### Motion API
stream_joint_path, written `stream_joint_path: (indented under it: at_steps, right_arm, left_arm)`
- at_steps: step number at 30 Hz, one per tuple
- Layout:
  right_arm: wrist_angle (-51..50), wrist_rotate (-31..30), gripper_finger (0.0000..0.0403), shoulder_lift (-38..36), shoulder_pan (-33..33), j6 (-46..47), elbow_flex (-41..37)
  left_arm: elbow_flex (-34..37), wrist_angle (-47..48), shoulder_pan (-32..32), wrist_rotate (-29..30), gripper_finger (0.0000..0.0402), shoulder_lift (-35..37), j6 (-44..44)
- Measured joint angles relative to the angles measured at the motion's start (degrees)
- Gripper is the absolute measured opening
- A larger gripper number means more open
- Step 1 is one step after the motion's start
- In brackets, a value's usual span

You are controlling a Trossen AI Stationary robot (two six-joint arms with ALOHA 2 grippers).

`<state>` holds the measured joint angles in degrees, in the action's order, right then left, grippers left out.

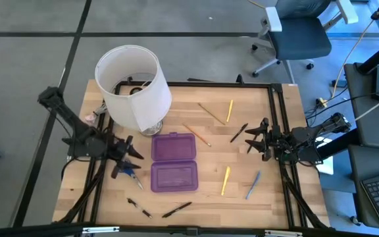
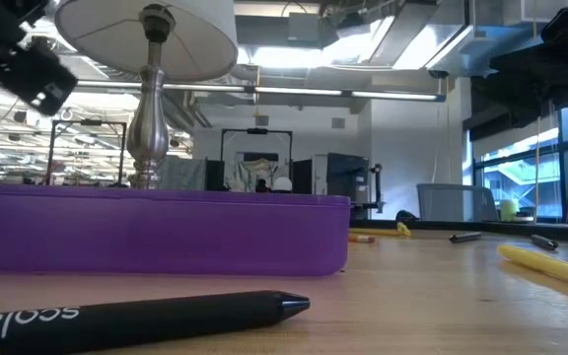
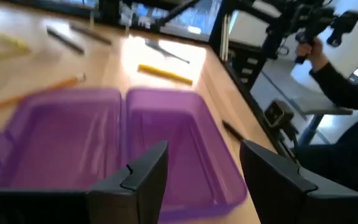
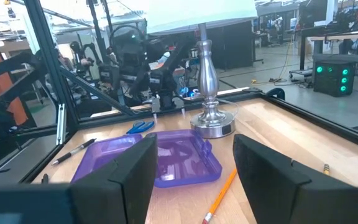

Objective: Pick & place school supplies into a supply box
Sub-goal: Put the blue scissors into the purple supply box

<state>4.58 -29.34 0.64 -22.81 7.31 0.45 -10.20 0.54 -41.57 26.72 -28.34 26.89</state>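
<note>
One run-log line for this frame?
stage: pre-grasp | supply box open, empty | left gripper open, beside box | right gripper open, near dark pen | supplies on table

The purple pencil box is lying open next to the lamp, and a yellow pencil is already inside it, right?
Not quite. The purple pencil box does lie open beside the lamp, but the high view shows it empty. The yellow pencil lies on the table, to the side of the box.
</note>
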Motion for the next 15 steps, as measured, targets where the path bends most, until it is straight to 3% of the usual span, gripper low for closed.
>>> stream_joint_path:
  at_steps: [4, 8, 15]
  right_arm:
    - [0.0, 0.0, 0.0215, 0.0, 0.0, 1.5, 0.0]
    - [0.0, 0.0, 0.0215, 0.0, 0.0, 3.3, 0.0]
    - [0.0, 0.0, 0.0215, 0.0, 0.0, 4.6, 0.0]
  left_arm:
    - [-0.3, -0.2, -5.3, 4.4, 0.0189, -5.7, 8.1]
    - [-5.4, 2.3, -8.9, 4.9, 0.0191, -11.3, 13.5]
    - [-22.4, 31.3, -12.2, 1.0, 0.0189, -21.4, 19.7]
